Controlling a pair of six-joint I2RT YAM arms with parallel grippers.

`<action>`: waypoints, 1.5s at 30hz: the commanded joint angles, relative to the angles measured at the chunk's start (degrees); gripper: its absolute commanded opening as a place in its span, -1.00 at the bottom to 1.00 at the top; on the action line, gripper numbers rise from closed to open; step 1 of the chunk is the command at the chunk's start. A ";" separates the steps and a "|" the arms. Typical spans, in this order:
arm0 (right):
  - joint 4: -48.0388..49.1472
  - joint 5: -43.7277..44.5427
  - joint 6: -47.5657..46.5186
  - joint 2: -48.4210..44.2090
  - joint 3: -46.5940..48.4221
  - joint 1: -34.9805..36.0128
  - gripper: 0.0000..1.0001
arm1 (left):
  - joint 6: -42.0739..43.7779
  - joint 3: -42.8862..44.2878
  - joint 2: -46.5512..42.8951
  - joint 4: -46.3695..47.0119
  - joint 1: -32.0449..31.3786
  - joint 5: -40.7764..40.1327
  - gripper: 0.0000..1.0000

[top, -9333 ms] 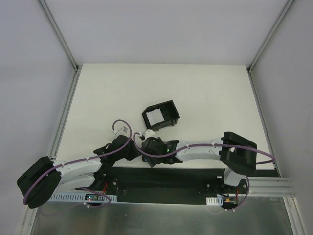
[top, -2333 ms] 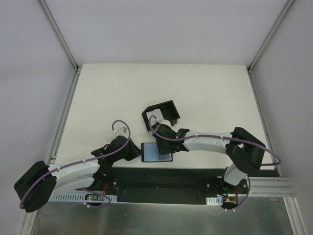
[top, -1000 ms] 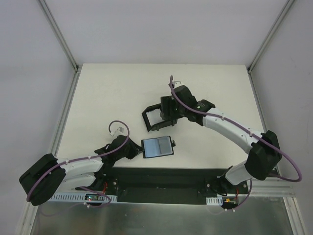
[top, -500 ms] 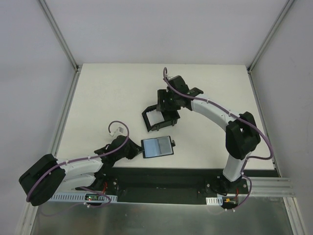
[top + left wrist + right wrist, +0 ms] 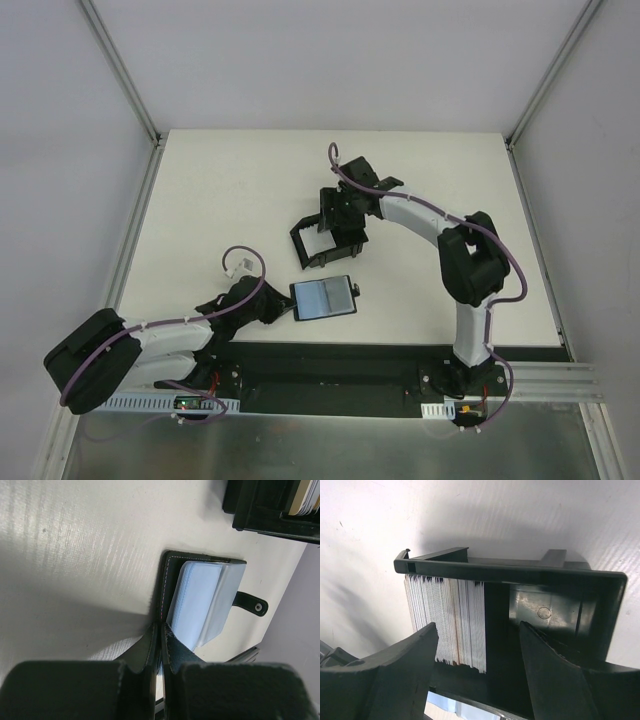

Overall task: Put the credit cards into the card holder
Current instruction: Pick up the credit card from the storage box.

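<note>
- Top view: the open card holder (image 5: 323,297) lies on the white surface (image 5: 220,200), near its front edge. The left arm (image 5: 170,330) reaches the holder's left edge, and the right arm (image 5: 415,212) hangs over a black box (image 5: 300,243).
- Left wrist: the left fingers (image 5: 70,690) are pressed together, pinching the card holder's cover edge.
- Right wrist: the right fingers (image 5: 390,675) are spread above the credit cards (image 5: 447,617), which stand on edge inside the box.

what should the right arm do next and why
Probably lower the open right gripper into the black box and pinch a card from the stack's free side: the credit cards stand on edge just beneath its fingers, untouched, while the left gripper clamps the card holder, which lies open.
</note>
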 commanded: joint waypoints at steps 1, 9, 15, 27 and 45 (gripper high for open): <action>0.75 -2.54 -0.60 1.81 2.84 0.04 0.37 | 1.69 -0.04 1.75 -3.20 0.59 -0.63 -1.00; 1.01 -5.08 -0.78 3.92 3.02 -0.13 0.39 | 2.74 0.58 2.45 -3.47 0.67 -0.02 -1.00; 2.33 -7.81 -0.34 2.96 2.05 -0.57 0.27 | 3.18 1.01 2.89 -3.29 0.59 0.42 -1.00; 5.67 -12.73 1.33 -0.38 -0.15 -2.33 -0.10 | 4.50 2.42 5.26 -2.76 0.59 2.36 -1.00; 5.67 -12.56 1.95 -1.88 -1.20 -3.30 -0.63 | 4.94 2.69 5.97 -2.32 0.67 3.15 -1.00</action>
